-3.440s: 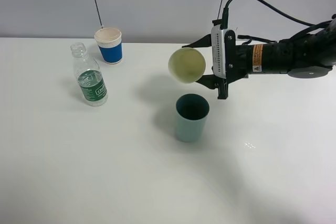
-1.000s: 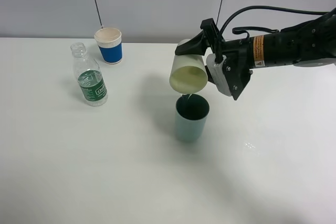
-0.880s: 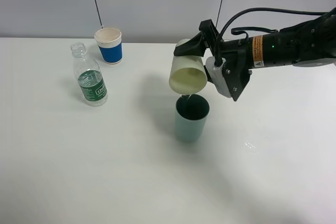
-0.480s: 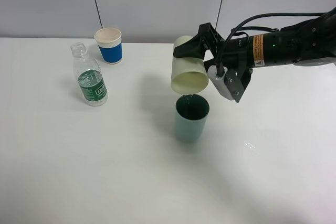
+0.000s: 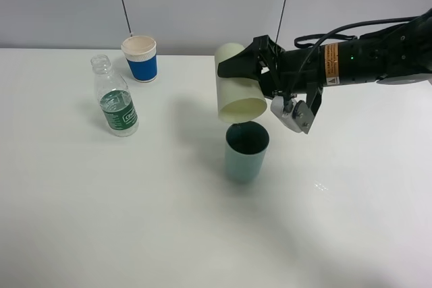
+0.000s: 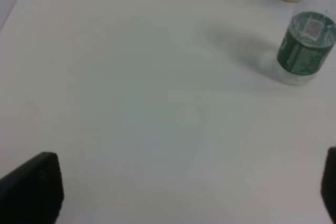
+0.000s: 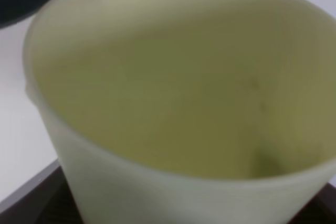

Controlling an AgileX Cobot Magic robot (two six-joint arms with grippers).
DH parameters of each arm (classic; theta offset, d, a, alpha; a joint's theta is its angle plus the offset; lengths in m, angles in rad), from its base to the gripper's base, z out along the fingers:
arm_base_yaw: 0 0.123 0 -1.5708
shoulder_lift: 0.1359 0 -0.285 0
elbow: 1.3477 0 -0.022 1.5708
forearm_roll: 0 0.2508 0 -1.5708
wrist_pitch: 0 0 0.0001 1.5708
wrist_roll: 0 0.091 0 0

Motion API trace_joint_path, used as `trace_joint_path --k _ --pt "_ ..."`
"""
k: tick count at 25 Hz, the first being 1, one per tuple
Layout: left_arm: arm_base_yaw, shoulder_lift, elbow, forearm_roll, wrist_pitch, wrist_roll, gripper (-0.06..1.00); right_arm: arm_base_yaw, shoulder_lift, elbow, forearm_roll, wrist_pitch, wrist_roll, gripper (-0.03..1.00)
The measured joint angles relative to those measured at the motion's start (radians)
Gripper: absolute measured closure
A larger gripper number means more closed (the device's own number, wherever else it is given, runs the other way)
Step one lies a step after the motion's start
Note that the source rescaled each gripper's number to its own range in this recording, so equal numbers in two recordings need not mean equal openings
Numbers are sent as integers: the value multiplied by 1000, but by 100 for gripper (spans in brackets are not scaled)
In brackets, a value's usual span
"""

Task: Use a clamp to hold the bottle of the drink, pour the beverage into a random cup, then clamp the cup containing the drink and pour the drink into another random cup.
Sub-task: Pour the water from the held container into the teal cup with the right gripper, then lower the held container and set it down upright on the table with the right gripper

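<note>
The whole thing turns on how the pale yellow-green tumbler [image 5: 237,90] sits over the teal cup [image 5: 246,151]: its open mouth hangs directly above the teal cup's rim, just clear of it, with its long axis tipped steeply so the mouth faces down and its base is raised up and away from the teal cup, toward the back wall. The right pincer [image 5: 260,71] is clamped round that tumbler's side, reaching in from the far side of the teal cup from the bottle, and its forearm lies nearly level above the bench [image 5: 135,220] with the wrist rolled well over. In the right wrist view I look into the tumbler's open mouth, but I cannot tell whether any drink is left inside, and I see no stream between the two cups. The right arm is plainly the one on the job. The left pincer [image 6: 184,192] stands wide apart and holds nothing, well off from the teal cup, near the green-labelled bottle [image 5: 116,101], which stands upright beside the blue-and-white paper cup [image 5: 140,58].
</note>
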Motion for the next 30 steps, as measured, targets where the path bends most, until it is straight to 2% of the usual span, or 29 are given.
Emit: trace_joint_path --k 4,11,15,17,19,22,26,27,30 --pt "0 0 0 0 0 0 -6 13 -12 0 -25 -7 -49 96" --pt "0 0 0 0 0 0 -6 23 -46 0 -45 -15 -64 96" --pt "0 0 0 0 0 0 -6 23 -48 0 -39 -13 5 96" --pt "0 0 0 0 0 0 -6 23 -48 0 -3 -3 105 96" --pt "0 0 0 0 0 0 -6 23 -48 0 61 12 255 96" --pt "0 0 0 0 0 0 -6 23 -48 0 163 34 584 96" --pt "0 0 0 0 0 0 -6 23 -48 0 331 124 1023 96" --pt "0 0 0 0 0 0 -6 23 -48 0 378 146 1115 96" --pt "0 0 0 0 0 0 -6 23 -46 0 511 172 1285 96"
